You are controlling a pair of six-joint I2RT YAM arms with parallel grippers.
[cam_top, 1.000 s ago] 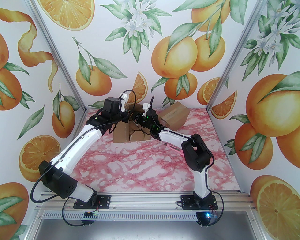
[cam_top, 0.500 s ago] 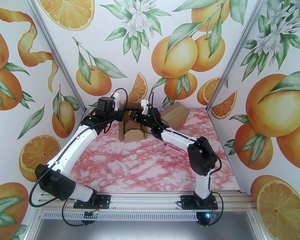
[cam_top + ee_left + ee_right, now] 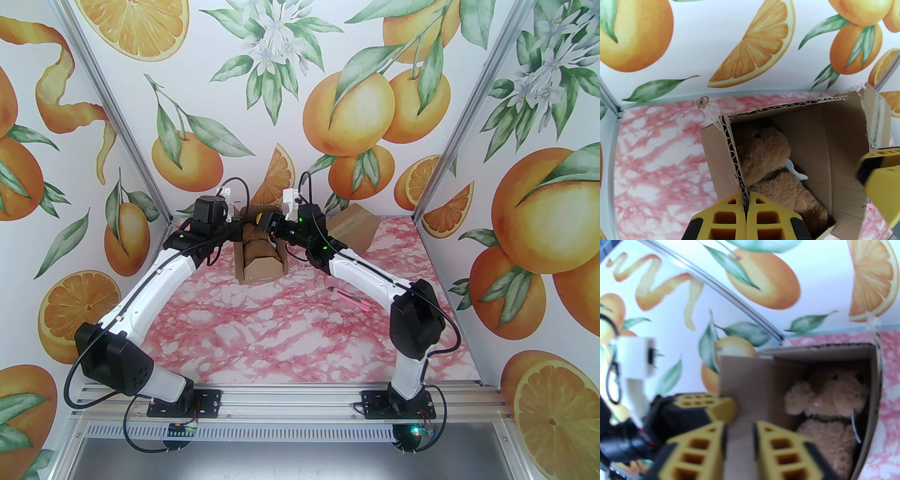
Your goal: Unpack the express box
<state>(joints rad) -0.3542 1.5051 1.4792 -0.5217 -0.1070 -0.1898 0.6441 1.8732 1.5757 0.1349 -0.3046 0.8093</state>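
Rail: the aluminium rail (image 3: 290, 403) at the near edge carries both arm bases, left arm on the left, right arm on the right.
Table: the pink marbled table (image 3: 290, 337) lies bare but for a cutter between the bases and the box.
Cutter: a pink cutter (image 3: 352, 300) lies flat on the table just under the right forearm, apart from the box.
Express box: the express box (image 3: 262, 265) stands open past mid-table, left of centre, with both arms bent in over it from either side.
Left gripper: the left gripper (image 3: 745, 199) has its yellow fingers pressed together on the raw corrugated edge of the box's left wall.
Right gripper: the right gripper (image 3: 740, 427) has its fingers apart, with a cardboard panel of the box showing between them; whether they touch it I cannot tell, as this view is blurred.
Contents: a tan plush bear (image 3: 764, 150) sits inside the box against the left wall, with a white tag at its neck.
Second box: a closed second box (image 3: 354, 227) rests tilted at the far edge, right of the open one.
Back wall: the back wall (image 3: 300, 70) bears an orange-and-leaf print.
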